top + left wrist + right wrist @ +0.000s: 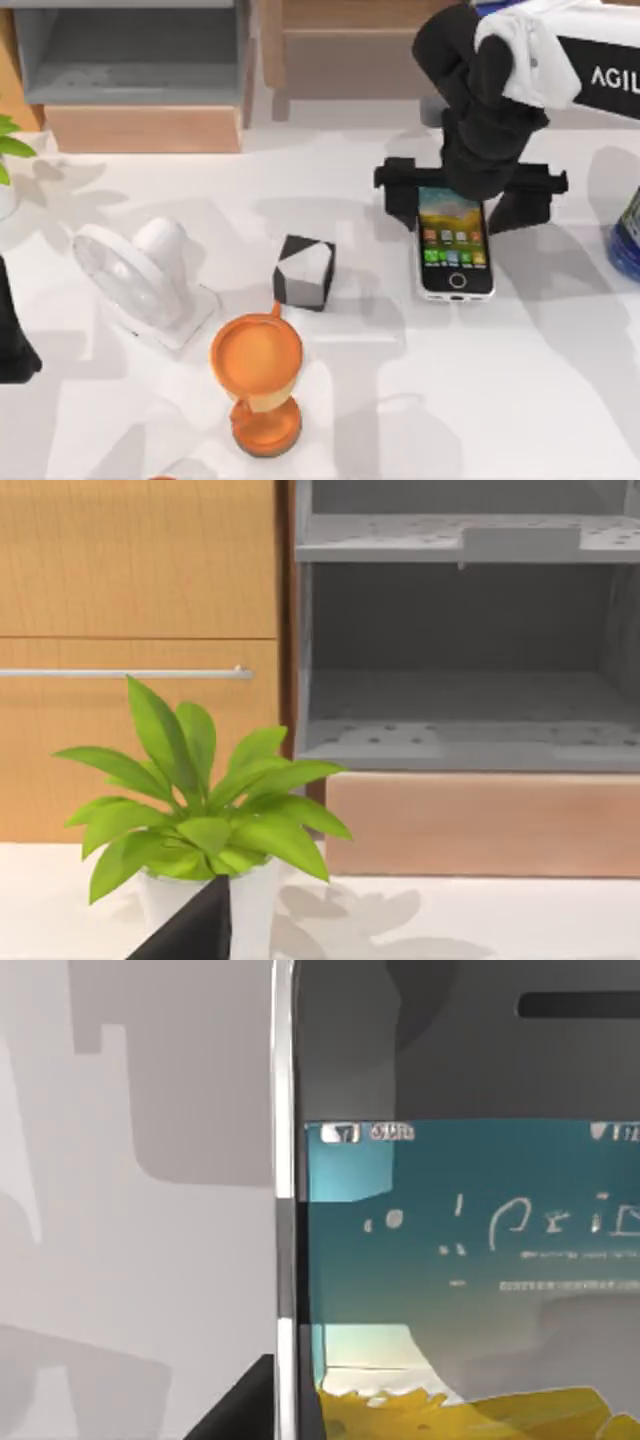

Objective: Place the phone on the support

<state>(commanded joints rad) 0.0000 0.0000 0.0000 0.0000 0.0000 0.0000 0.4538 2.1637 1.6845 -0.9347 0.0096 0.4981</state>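
Observation:
The phone (456, 250) lies flat on the white table right of centre, with its lit icon screen up and its home button toward the front edge. My right gripper (462, 200) hangs over the phone's far end, closed on it, its black fingers (400, 200) to either side and against the white edges. Seen close in the right wrist view, the phone (460, 1260) lies beneath with one dark fingertip (240, 1405) beside its edge. A black and white block, the support (304, 272), stands left of the phone. My left arm (12, 345) is parked at the left edge, its fingertip (190, 930) off to one side.
A white desk fan (135, 280) and an orange hourglass-shaped object (257, 380) stand left of the support. A potted plant (200, 810) sits at the far left, a blue object (628, 235) at the right edge. Grey shelves (130, 60) and wooden cabinets line the back.

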